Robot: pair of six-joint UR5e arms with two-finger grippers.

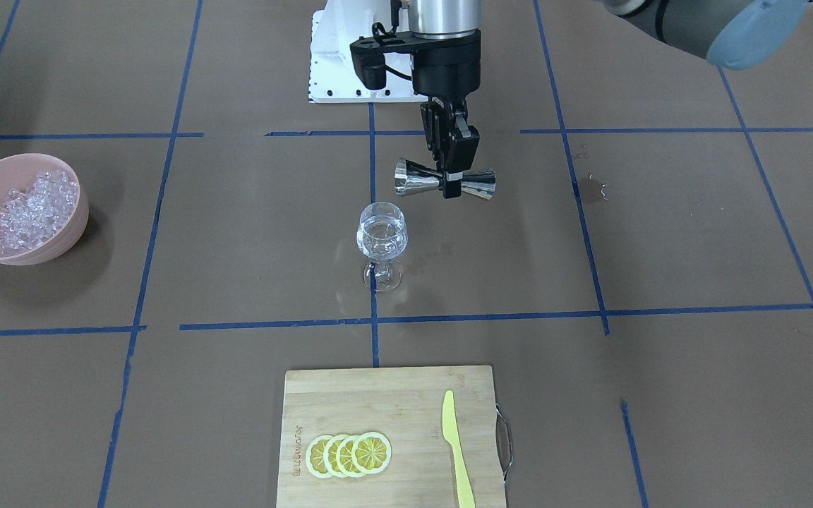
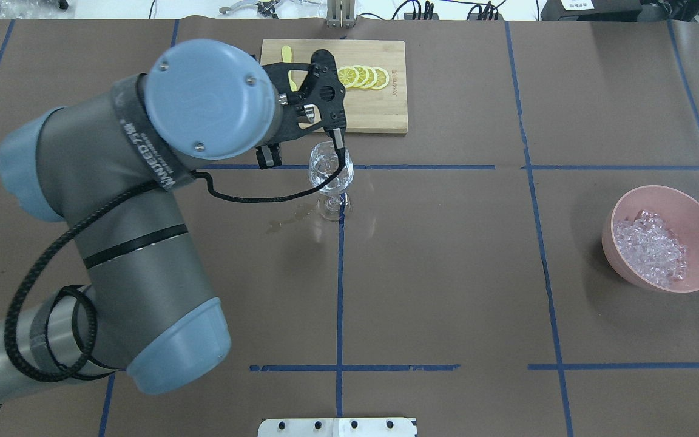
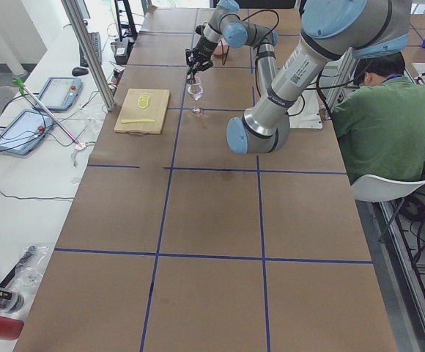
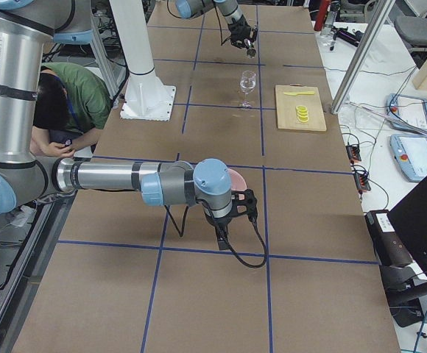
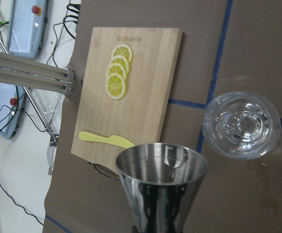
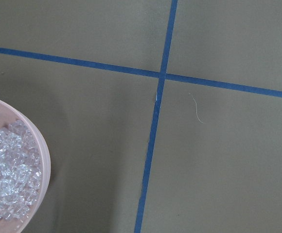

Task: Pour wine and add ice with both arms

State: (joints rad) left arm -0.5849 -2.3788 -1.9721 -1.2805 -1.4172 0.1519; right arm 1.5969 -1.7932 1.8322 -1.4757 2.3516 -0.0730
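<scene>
The left gripper (image 1: 452, 187) is clamped on the narrow waist of one polished steel jigger (image 1: 415, 176), an hourglass of two mirror-bright cones joined tip to tip. The jigger hangs level above the table. Its long axis is horizontal and runs across the table, so one cone mouth faces the robot's right and the other its left.

Below and just beside the right-facing mouth stands one clear stemmed wine glass (image 1: 381, 238). It is upright on its round foot and does not touch the jigger. Its rounded bowl shows clear, rippled liquid, and damp blotches mark the paper near the foot.

The ice (image 1: 32, 212) is a single heap of small, clear, glittering chunks. It lies inside one smooth, round pink bowl (image 1: 76, 224), well apart from the glass, toward the robot's right end of the table.

The right gripper (image 4: 221, 237) hangs just beside this bowl. It shows only in the right side view, so whether its jaws are parted or closed cannot be told.

The table (image 1: 660, 233) is covered in matte brown paper crossed by blue tape lines.

On the side far from the robot lies one rectangular bamboo cutting board (image 1: 378, 402) with a metal handle. It holds four overlapping lemon slices (image 1: 350, 454) in a row. One flat, pale-yellow plastic knife (image 1: 454, 451) lies on it too, its length running toward and away from the robot.
</scene>
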